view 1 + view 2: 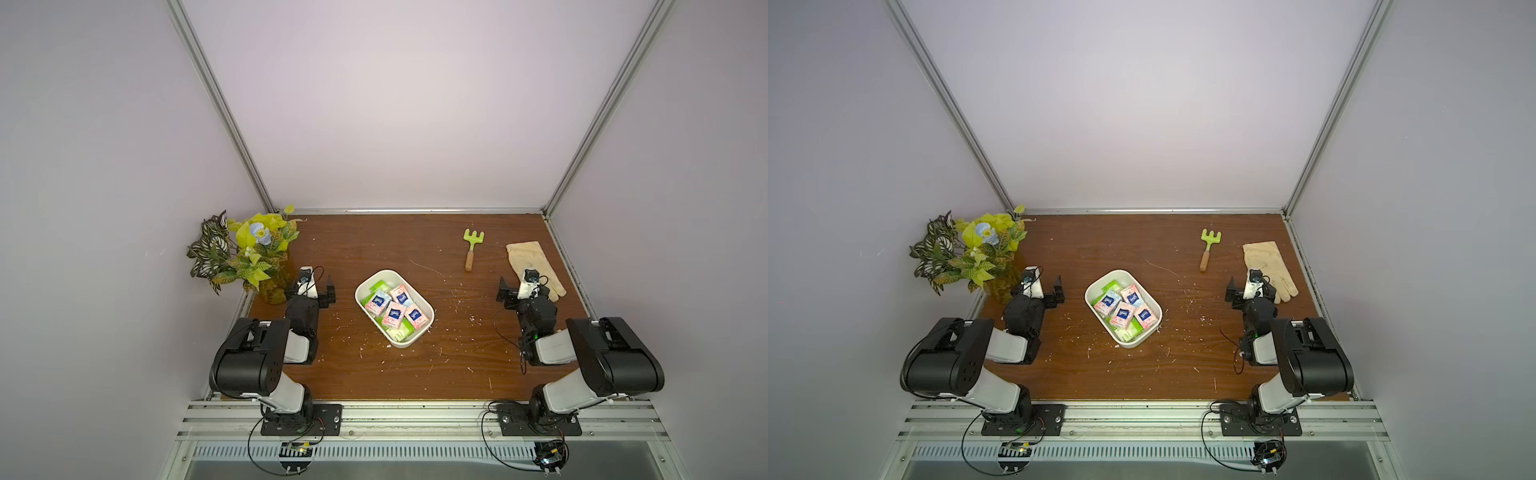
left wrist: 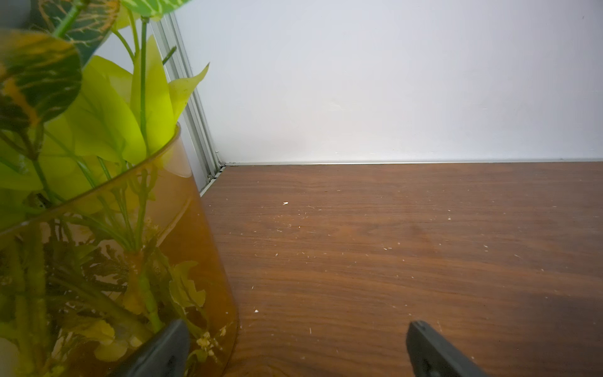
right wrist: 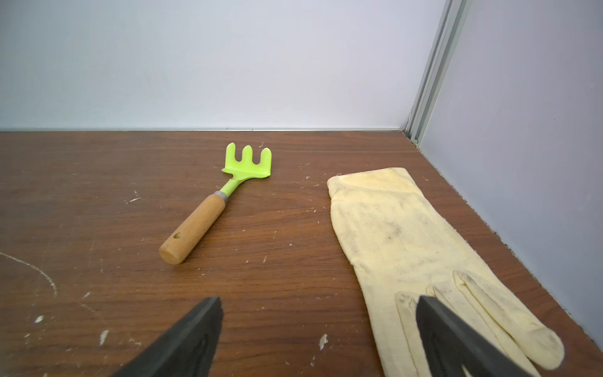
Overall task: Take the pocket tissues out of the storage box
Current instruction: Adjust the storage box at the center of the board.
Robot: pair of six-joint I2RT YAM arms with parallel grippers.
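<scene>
I see a brown wooden table inside white walls. The white storage box sits near the table's middle, turned at a slant. The pocket tissues all lie inside it: pink-white packets with dark blue labels on top, green ones showing beneath.

My left gripper sits low near the left edge, its jaws spread wide with nothing between them. It is just beside an amber vase of artificial leaves, which stands in the far left corner.

My right gripper is near the right edge, its jaws likewise spread and empty. One finger overlaps the fingers of a pale yellow glove; I cannot tell if they touch. A green hand rake lies just beside the glove, towards the far edge.
</scene>
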